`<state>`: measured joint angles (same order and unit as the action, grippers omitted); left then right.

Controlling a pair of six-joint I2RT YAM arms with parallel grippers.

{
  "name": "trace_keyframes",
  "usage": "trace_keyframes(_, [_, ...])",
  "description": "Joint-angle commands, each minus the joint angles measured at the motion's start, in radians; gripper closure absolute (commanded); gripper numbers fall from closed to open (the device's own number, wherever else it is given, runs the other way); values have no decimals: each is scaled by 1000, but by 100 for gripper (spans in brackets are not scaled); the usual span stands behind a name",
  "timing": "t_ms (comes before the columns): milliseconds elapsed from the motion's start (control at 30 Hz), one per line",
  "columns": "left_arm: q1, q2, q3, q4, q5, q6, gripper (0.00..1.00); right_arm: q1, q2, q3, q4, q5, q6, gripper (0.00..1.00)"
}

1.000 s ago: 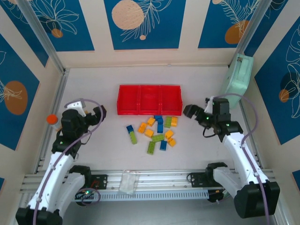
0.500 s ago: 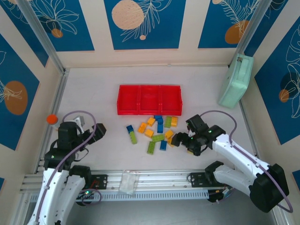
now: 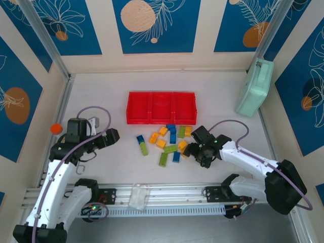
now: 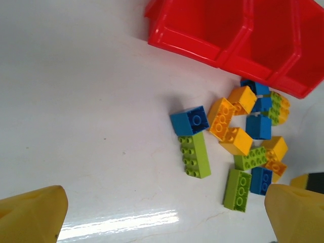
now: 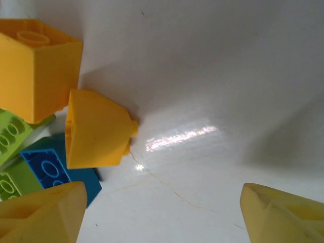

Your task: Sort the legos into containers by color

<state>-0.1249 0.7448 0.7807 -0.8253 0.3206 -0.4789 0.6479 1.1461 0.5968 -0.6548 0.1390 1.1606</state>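
- The right pincer (image 3: 191,150) has swung down to the scattered blue, lime and yellow-orange plastic bricks (image 3: 167,142), jaws apart and empty, just short of a yellow-orange brick (image 5: 96,129).
- The left pincer (image 3: 109,136) hovers wide open, empty.
- The three joined red plastic bins (image 3: 161,107) hold no bricks; a first pick looks close.

— What do you look like?
— My left arm (image 3: 58,177) and right arm (image 3: 248,158) are white shells over the long links, with black housings at the joints and black bases at the near edge.
— Any cables?
— A pale purple left cable (image 3: 96,109) loops off one arm, and a matching right cable (image 3: 230,123) arches off the other.
— And the fingers?
— My left gripper (image 4: 162,217) has blunt yellow fingers (image 4: 33,212), matte and wedge-shaped. My right gripper (image 5: 162,212) has the same yellow fingers (image 5: 43,215).
— Any lights?
— A small green light (image 3: 213,141) glows on my black right wrist.
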Motion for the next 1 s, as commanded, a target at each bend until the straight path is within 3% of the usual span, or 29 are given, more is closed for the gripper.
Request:
trace_keyframes(0, [-6, 1, -5, 18, 96, 62, 1, 23, 30, 49, 19, 37, -2, 20])
trace_keyframes(233, [-6, 43, -14, 44, 172, 83, 1, 35, 106, 87, 47, 32, -30, 20])
trace_keyframes(433, [-7, 33, -21, 49, 152, 76, 1, 42, 162, 110, 44, 61, -76, 22])
trace_keyframes(633, [-7, 15, -20, 43, 135, 74, 1, 57, 181, 119, 13, 114, -151, 33])
trace_keyframes(800, [-8, -5, -21, 42, 130, 74, 0, 38, 139, 140, -105, 203, -232, 38])
trace_keyframes(967, [-7, -5, -20, 41, 121, 74, 1, -27, 44, 115, -122, 167, -271, 38])
